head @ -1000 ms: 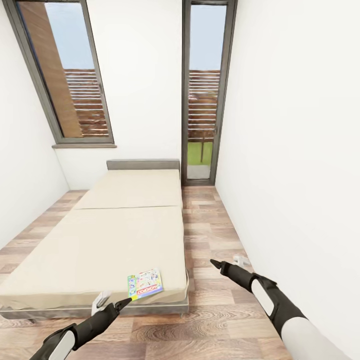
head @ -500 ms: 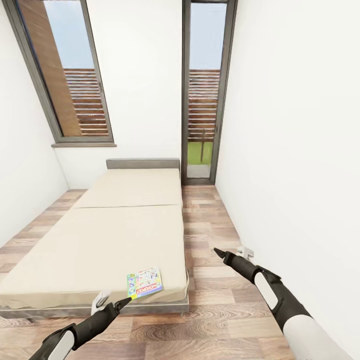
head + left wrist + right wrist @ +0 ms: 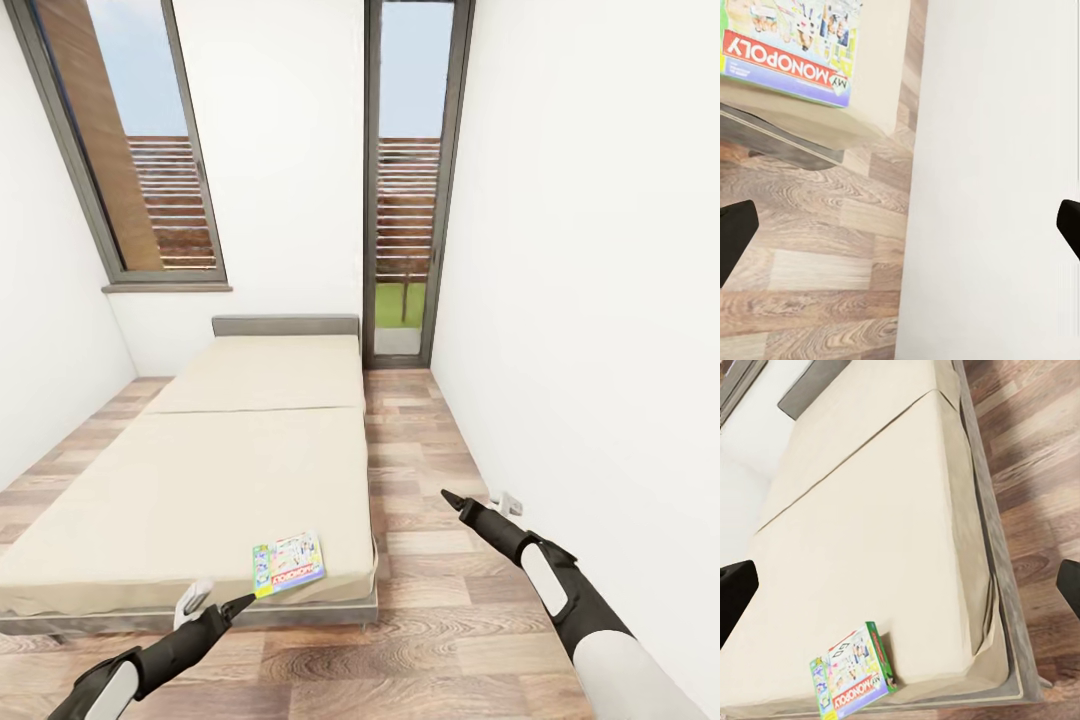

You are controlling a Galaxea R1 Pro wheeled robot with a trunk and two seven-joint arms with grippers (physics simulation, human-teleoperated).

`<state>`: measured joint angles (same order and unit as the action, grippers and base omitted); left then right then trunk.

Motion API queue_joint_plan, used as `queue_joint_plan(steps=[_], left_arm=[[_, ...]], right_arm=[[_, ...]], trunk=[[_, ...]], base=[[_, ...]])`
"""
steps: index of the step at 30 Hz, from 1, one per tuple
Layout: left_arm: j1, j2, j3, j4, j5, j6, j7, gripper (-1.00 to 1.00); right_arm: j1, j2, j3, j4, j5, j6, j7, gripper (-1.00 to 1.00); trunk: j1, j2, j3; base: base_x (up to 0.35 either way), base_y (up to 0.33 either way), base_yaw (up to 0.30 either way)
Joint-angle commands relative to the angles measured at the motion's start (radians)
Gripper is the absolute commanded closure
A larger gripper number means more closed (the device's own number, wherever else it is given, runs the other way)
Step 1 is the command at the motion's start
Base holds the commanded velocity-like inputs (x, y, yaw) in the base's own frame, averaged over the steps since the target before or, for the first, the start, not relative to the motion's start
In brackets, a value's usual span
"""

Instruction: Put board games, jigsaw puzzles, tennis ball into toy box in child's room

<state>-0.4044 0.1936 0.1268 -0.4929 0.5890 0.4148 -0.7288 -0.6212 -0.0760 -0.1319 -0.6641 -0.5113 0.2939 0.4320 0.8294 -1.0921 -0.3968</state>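
Head view: one board game (image 3: 289,564) lies at the bed's (image 3: 200,480) near right corner; left end effector (image 3: 214,603) and right end effector (image 3: 478,503) both gape wide, empty.

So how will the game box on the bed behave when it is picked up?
The game box looks thin and flat, so it is probably stiff and light. It lies flat near the corner of the bed, so it should not roll; a push would likely slide it on the mattress.

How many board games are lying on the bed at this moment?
1: a board game lies flat near the foot corner of the bed, on the side toward the wooden floor. The rest of the mattress looks bare.
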Motion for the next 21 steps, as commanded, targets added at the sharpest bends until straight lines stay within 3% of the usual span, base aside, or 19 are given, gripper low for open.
queue_joint_plan(steps=[1,4,11,21], left_arm=[[-0.001,0.001,0.002,0.000,0.006,0.011,-0.007,-1.00],[-0.001,0.009,0.011,0.000,0.005,0.026,-0.039,-1.00],[-0.001,0.019,0.038,0.000,0.005,0.052,-0.075,-1.00],[-0.001,0.016,0.043,0.000,0.003,0.057,-0.082,-1.00]], right_arm=[[-0.001,0.000,-0.003,-0.001,-0.009,0.010,0.003,-1.00],[-0.001,0.000,-0.004,-0.001,-0.024,0.022,0.004,-1.00],[0.000,-0.010,-0.003,-0.001,-0.116,0.071,0.011,-1.00],[0.000,-0.005,-0.001,-0.001,-0.137,0.079,0.016,-1.00]], trunk=[[0.004,-0.008,-0.004],[0.015,-0.029,-0.014],[0.042,-0.078,-0.036],[0.081,-0.148,-0.067]], base=[[0.000,0.000,0.000],[0.000,0.000,0.000],[0.000,0.000,0.000],[0.000,0.000,0.000]])
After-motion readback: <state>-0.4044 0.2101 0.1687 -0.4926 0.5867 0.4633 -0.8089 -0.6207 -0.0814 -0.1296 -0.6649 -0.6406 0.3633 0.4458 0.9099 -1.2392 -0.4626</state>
